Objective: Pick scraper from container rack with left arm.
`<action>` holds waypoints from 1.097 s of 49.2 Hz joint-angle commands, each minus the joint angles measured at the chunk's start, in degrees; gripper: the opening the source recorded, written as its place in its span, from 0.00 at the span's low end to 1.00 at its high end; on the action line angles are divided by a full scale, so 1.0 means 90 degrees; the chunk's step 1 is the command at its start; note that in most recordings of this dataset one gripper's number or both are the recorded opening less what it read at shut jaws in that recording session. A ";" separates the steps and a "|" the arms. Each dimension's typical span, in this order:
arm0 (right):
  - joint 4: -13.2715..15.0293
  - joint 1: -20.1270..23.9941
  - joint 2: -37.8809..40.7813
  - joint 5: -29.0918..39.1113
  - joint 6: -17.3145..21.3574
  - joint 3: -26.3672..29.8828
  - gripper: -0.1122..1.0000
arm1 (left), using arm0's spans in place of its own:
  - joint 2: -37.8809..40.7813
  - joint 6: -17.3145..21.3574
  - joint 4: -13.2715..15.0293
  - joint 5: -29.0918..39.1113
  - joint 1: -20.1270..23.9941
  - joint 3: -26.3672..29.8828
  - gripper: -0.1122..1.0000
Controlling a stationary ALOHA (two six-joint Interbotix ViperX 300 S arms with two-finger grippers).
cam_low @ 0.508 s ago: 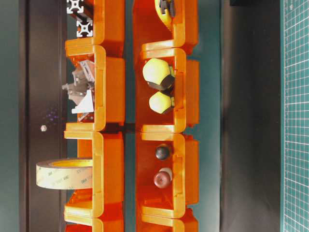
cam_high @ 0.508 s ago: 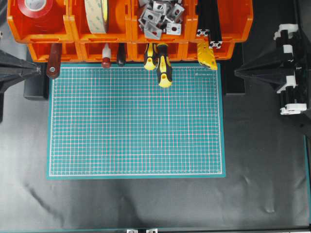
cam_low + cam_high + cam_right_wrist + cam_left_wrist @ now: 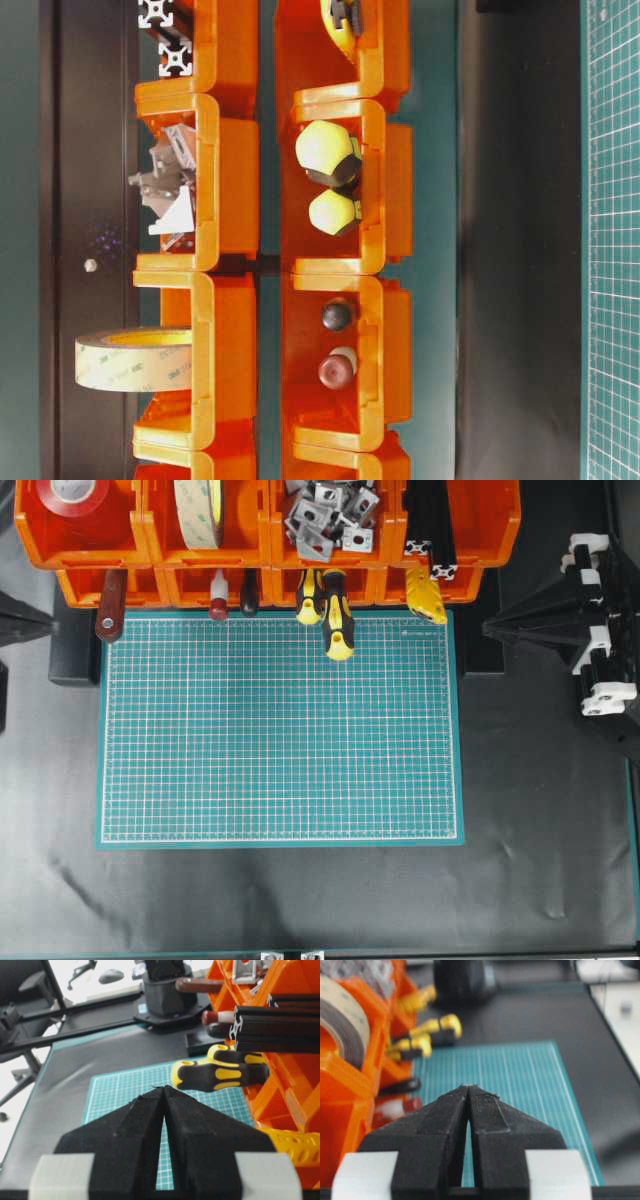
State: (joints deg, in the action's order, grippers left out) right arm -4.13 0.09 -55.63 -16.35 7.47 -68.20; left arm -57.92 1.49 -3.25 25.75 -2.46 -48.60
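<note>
The scraper [image 3: 108, 608] sticks its reddish-brown handle, with a metal-ringed hole at the end, out of the leftmost lower bin of the orange container rack [image 3: 146, 528]; its blade is hidden inside. My left gripper [image 3: 50, 628] lies at the left edge, shut and empty, its tip pointing right, a short way left of the handle. In the left wrist view the left gripper [image 3: 468, 1086] has its jaws together over the mat, and the scraper is out of sight there. The right gripper [image 3: 488, 630] is shut and empty at the right. The right wrist view shows the scraper [image 3: 200, 984] far off.
A green cutting mat [image 3: 280, 730] covers the table's middle. Yellow-and-black screwdrivers [image 3: 338, 620], a red-knobbed tool [image 3: 218, 608] and a black-knobbed one [image 3: 248, 602] jut from the lower bins. Upper bins hold tape rolls [image 3: 198, 510], metal brackets [image 3: 325, 515] and black extrusions [image 3: 430, 525].
My left gripper has drawn back to the left, farther from the scraper handle. The right arm's wrist has shifted slightly.
</note>
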 commanded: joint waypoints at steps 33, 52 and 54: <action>-0.0059 -0.0010 0.0010 -0.0039 0.0742 0.0176 0.10 | 0.2041 -0.0801 -0.4082 0.4775 -0.2305 0.2363 0.10; -0.0059 -0.0010 0.0010 0.0098 0.0781 0.0166 0.10 | 0.3984 -0.3535 -0.5801 0.6611 -0.3965 0.2109 0.10; -0.0068 -0.0010 0.0010 0.0117 0.0781 0.0156 0.10 | 0.4121 -0.3691 -0.5801 0.6592 -0.4053 0.2031 0.10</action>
State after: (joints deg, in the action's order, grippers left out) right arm -4.57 0.09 -55.81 -15.47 14.41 -68.20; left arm -23.20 -28.56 -54.49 83.58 -37.09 -29.79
